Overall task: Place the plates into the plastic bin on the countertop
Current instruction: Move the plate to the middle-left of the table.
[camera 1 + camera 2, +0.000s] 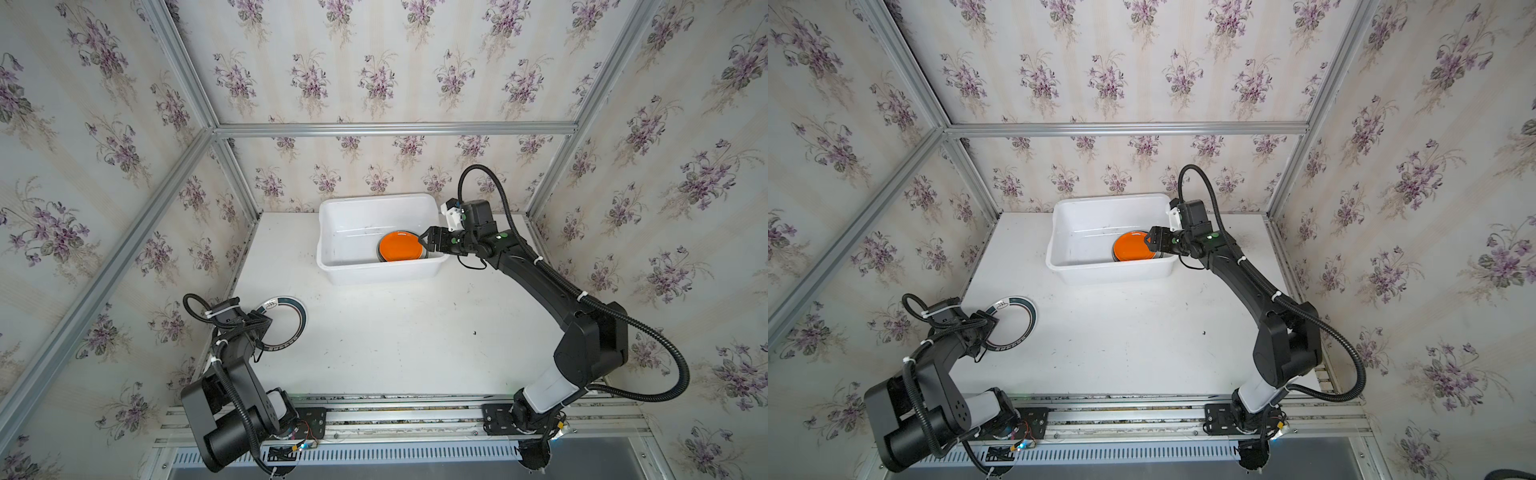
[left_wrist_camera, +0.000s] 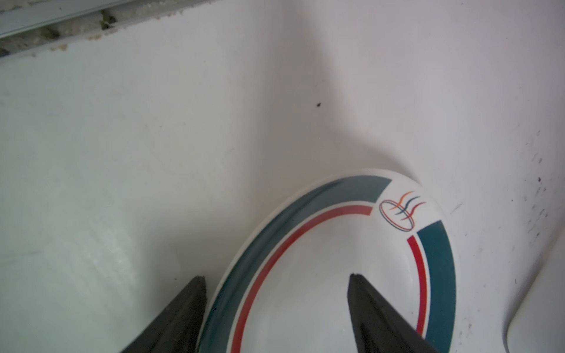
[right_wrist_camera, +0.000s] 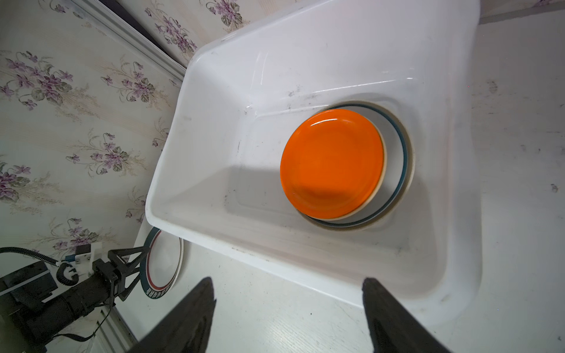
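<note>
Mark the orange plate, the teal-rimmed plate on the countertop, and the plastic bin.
orange plate (image 3: 331, 163): right wrist view, centre of its face.
teal-rimmed plate (image 2: 305, 275): left wrist view, white well.
plastic bin (image 1: 374, 274): a top view, near outer wall.

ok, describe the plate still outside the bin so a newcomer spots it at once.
On the white countertop, go from the plastic bin toward the left edge, at the left gripper. A lone plate lies there. Unlike the orange plate stacked in the bin, it is white with a teal band, thin red ring and small logo.
</note>
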Motion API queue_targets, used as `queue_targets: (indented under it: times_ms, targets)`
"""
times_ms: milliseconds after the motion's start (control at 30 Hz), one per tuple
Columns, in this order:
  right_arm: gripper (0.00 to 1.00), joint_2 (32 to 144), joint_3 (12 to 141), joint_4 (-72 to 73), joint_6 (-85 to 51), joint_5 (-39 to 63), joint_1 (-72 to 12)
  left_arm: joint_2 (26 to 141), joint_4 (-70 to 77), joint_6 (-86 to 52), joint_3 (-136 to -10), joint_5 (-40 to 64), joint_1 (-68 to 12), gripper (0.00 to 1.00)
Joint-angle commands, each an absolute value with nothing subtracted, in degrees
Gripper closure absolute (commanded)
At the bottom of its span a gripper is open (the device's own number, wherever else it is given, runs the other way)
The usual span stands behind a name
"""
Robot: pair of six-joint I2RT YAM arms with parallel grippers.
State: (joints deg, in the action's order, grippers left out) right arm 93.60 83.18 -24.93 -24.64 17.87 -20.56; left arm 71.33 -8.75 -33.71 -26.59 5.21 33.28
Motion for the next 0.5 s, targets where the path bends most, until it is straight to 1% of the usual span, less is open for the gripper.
queue_targets:
  times_ms: [0,33,100,233,367,433,467]
  targets:
    - [0.22,94.2,84.2,-24.7,-25.0,17.7,-20.5,72.0,-11.5,-33.4,-25.9,10.0,33.3,0.37]
    - [0.22,94.3,84.1,-24.6,-25.1,17.7,-20.5,72.2,-11.1,-33.2,-25.9,10.5,33.2,0.39]
    - [0.23,94.7,84.0,-24.8,-25.2,17.5,-20.6,72.5,-10.7,-32.7,-26.0,11.7,33.2,0.40]
    - [0.23,95.3,84.2,-25.0,-25.2,17.6,-20.5,74.1,-9.6,-31.8,-25.7,18.0,33.2,0.41]
    - [0.23,95.5,84.6,-25.1,-24.9,17.5,-20.5,74.2,-9.1,-31.6,-25.5,18.9,33.2,0.44]
    - [0.24,95.7,84.6,-25.1,-24.9,17.4,-20.5,74.7,-8.6,-31.6,-25.4,19.8,33.2,0.50]
    - [0.24,95.8,84.6,-25.1,-24.9,17.4,-20.5,75.2,-8.4,-31.5,-25.5,20.6,33.1,0.50]
